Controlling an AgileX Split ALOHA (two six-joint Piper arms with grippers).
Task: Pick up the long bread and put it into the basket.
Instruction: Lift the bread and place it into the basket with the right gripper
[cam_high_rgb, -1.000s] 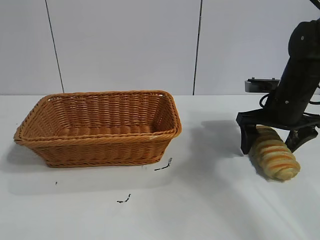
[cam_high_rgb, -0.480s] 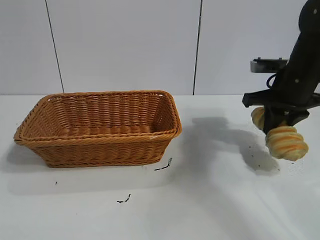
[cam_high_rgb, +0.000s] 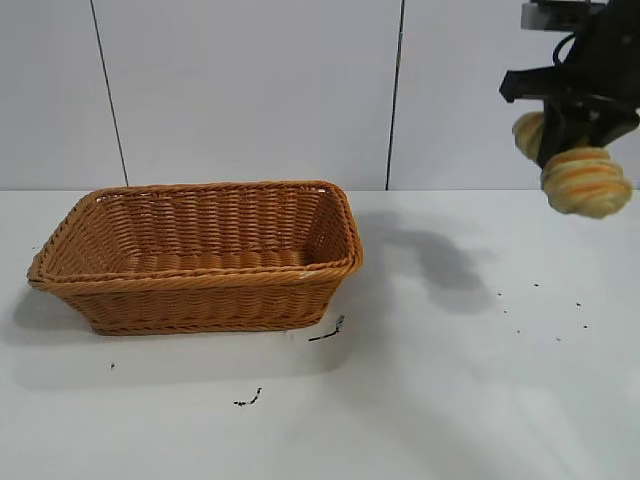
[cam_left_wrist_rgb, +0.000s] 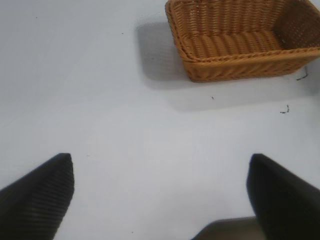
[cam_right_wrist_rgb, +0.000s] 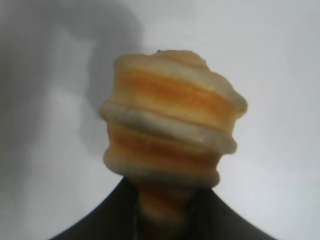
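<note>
Table (cam_high_rgb: 450, 400) is marked by small dark specks near the front. Basket (cam_high_rgb: 200, 255) is seen farther back on the left side, resting on the table with nothing inside. Long bread (cam_high_rgb: 580, 175) is held high above the table's right side, well apart from the basket, clamped around its middle by the right gripper (cam_high_rgb: 568, 118). Left gripper (cam_left_wrist_rgb: 160, 195) is spread wide, held above bare table, basket beyond it.

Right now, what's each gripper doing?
Left gripper: open, empty, over the table.
Right gripper: closed on the long bread, high above the table.
</note>
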